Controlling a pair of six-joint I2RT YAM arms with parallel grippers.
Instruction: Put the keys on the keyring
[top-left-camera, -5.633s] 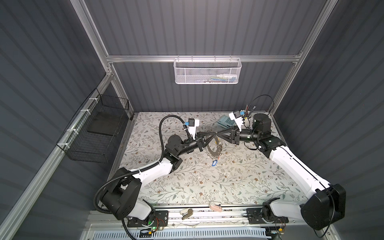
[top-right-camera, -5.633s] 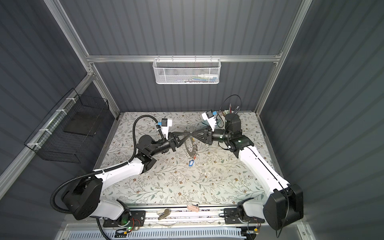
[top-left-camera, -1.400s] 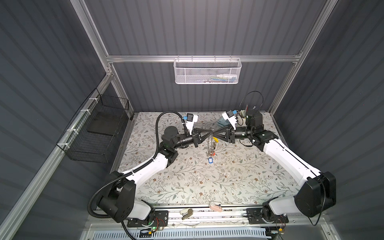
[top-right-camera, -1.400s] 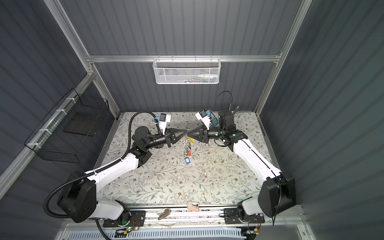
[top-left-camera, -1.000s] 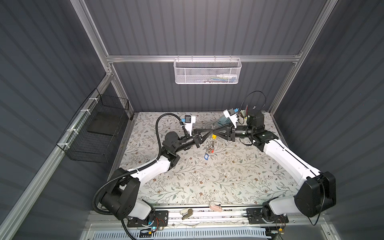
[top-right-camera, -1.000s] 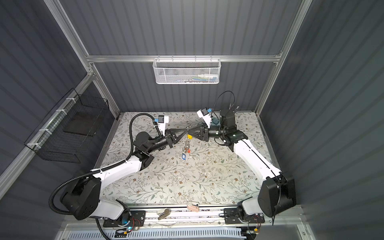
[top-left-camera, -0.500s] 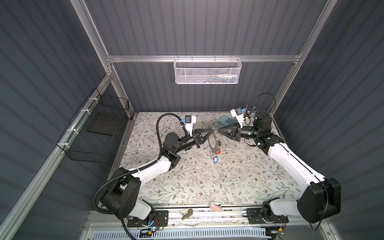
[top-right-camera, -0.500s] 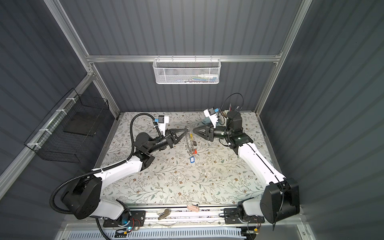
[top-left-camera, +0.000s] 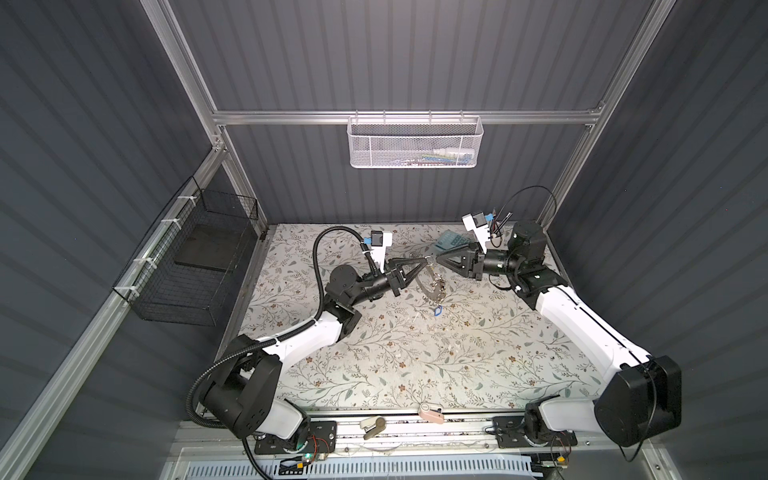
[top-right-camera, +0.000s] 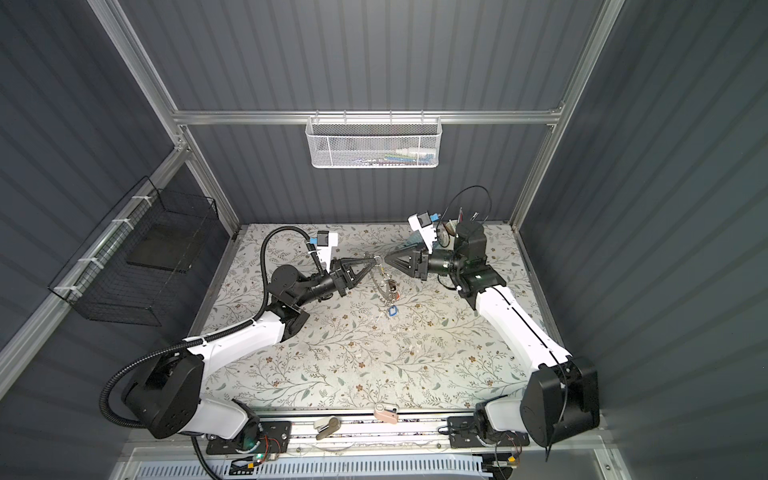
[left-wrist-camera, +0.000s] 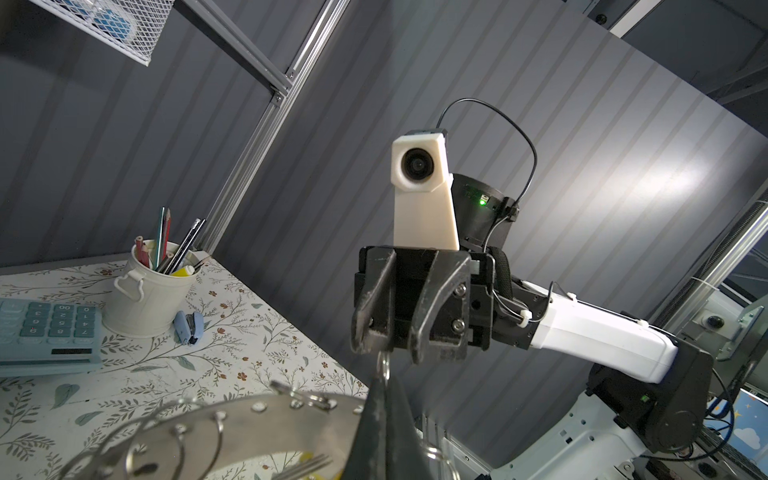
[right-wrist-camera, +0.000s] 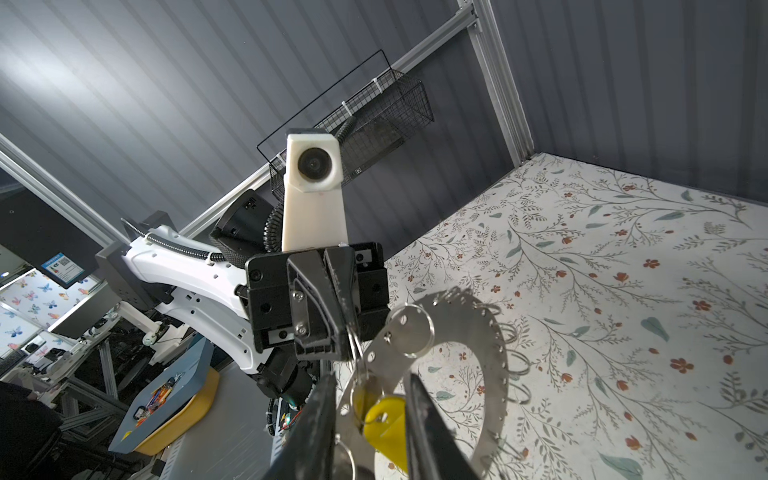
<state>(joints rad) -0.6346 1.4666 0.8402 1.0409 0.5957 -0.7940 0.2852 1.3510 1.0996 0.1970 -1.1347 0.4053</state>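
Observation:
The grey metal keyring (top-left-camera: 430, 286) (top-right-camera: 384, 286) hangs above the mat. My left gripper (top-left-camera: 424, 261) (left-wrist-camera: 384, 380) is shut on one of its small wire loops (left-wrist-camera: 383, 365). A blue-tagged key (top-left-camera: 437, 309) dangles from the ring's lower edge. A yellow-tagged key (right-wrist-camera: 384, 415) hangs at the ring's inner edge. My right gripper (top-left-camera: 440, 259) (right-wrist-camera: 370, 376) faces the left one tip to tip. Its jaws stand apart on either side of the ring's edge (right-wrist-camera: 486, 357) and the yellow tag, with a gap showing.
A blue calculator (left-wrist-camera: 45, 328), a white pencil pot (left-wrist-camera: 145, 299) and a small blue stapler (left-wrist-camera: 189, 326) stand at the back right. A white mesh basket (top-left-camera: 415, 143) hangs on the back wall and a black wire basket (top-left-camera: 195, 257) on the left wall.
Over the last second my right gripper drew back a little to the right from the left gripper's tips. The hanging keyring and the blue-tagged key swung slightly. The left gripper stays shut.

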